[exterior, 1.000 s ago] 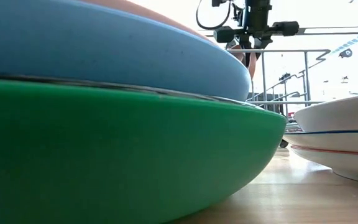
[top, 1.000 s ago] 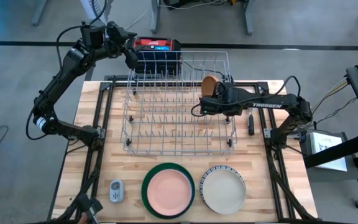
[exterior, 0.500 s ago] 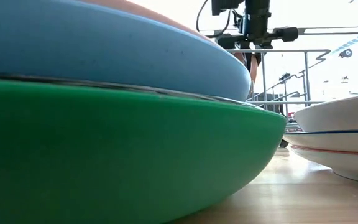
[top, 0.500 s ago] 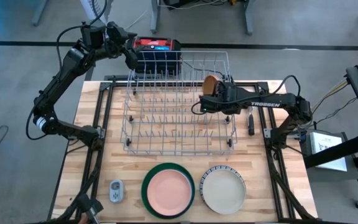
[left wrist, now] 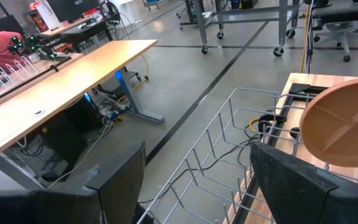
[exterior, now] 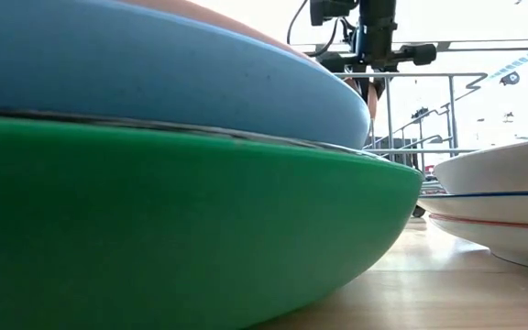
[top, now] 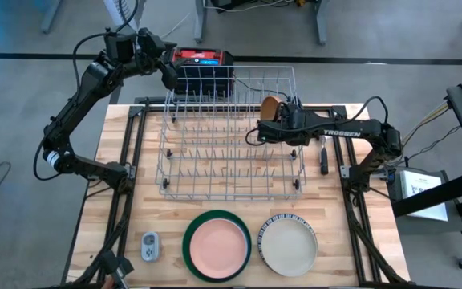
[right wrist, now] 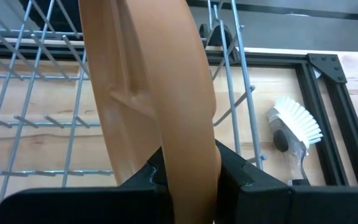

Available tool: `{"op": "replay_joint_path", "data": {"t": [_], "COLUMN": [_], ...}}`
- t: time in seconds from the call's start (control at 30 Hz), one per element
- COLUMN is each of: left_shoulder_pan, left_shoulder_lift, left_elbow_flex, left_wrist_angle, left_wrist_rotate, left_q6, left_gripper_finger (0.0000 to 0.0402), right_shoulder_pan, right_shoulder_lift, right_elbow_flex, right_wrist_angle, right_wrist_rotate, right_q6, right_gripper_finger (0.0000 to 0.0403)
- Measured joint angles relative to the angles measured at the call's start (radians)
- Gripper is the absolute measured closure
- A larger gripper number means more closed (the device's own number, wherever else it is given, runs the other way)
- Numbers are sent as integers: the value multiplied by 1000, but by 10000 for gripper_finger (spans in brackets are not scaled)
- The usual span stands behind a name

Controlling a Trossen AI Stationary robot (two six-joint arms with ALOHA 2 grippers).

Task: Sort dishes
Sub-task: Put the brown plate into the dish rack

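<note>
The right gripper (top: 273, 120) hangs over the far right part of the silver wire dish rack (top: 231, 136), its fingers (right wrist: 253, 180) pinching the rim of a round tan plate (right wrist: 154, 93), which stands on edge above the rack's tines. The left gripper (top: 169, 74) waits beyond the rack's far left corner, off the wooden table (top: 351, 225), with its fingers (left wrist: 120, 171) spread wide and nothing between them.

On the near part of the table lie two stacks of dishes. The left stack has a pink plate (top: 216, 245) on top, a blue plate (exterior: 154, 73) under it and a large green plate (exterior: 191, 229) at the bottom. Just to its right, a cream plate (top: 289, 245) sits in a blue-white striped bowl (top: 289, 218). A small grey gadget (top: 149, 246) lies to the left of the green plate. A white dish brush (right wrist: 294, 124) with a dark handle lies on the table to the right of the rack.
</note>
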Motion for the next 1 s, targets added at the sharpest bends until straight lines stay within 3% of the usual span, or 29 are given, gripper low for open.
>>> {"op": "replay_joint_path", "data": {"t": [1.0], "left_shoulder_pan": [0], "left_shoulder_lift": [0], "left_elbow_flex": [0], "left_wrist_angle": [0], "left_wrist_rotate": [0], "left_q6": [0], "left_gripper_finger": [122], "right_shoulder_pan": [-21], "right_shoulder_lift": [58], "right_elbow_flex": [34], "right_wrist_angle": [-12], "right_wrist_rotate": [-26], "right_q6": [-47], "right_gripper_finger": [358]}}
